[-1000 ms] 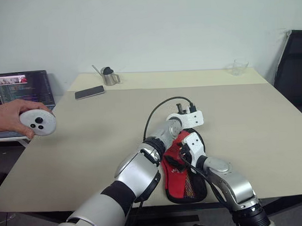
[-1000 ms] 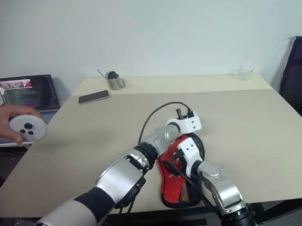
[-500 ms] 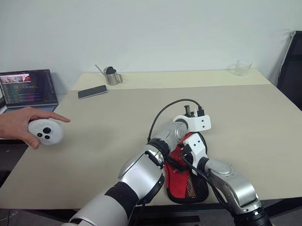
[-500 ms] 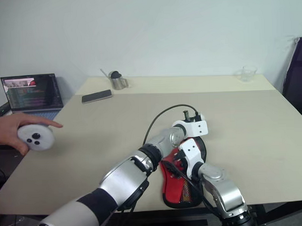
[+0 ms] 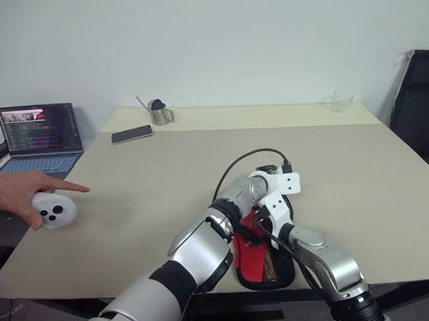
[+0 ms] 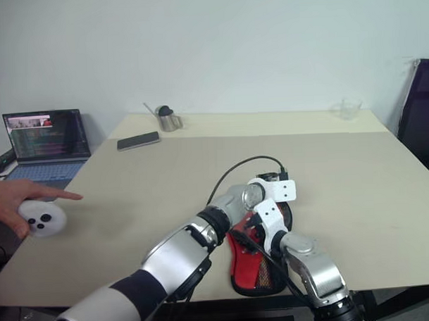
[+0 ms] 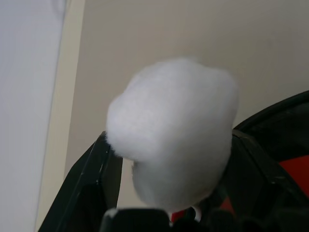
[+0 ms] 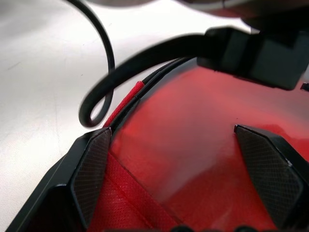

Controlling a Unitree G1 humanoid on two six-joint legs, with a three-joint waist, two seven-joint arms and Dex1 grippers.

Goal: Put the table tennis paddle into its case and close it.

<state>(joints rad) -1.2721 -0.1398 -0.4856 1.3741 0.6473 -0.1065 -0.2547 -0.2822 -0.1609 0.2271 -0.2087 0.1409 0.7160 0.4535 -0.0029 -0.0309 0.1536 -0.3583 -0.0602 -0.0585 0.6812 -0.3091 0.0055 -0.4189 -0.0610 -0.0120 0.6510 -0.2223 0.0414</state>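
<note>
Left gripper (image 7: 169,193): fingers (image 7: 91,179) spread, one on each side of the white pom-pom pull (image 7: 174,145); whether they touch it cannot be told.
Right gripper (image 8: 183,183): fingers (image 8: 91,174) spread wide over the red side of the case (image 5: 264,261), nothing pinched between them.
Case: lies under both grippers near the tabletop's (image 5: 152,184) front edge; black rim, red fabric and mesh panel visible.
Table tennis paddle: cannot be told apart from the red case.
Black cable (image 5: 239,167): loops up from the left wrist, just beyond the case.
Far from the grippers: phone (image 5: 132,134), metal cup (image 5: 157,112), clear glass (image 5: 339,100).
Person's hand (image 5: 22,195): well to the left of the grippers, holding a white round controller (image 5: 54,210); laptop (image 5: 39,136) behind it.
</note>
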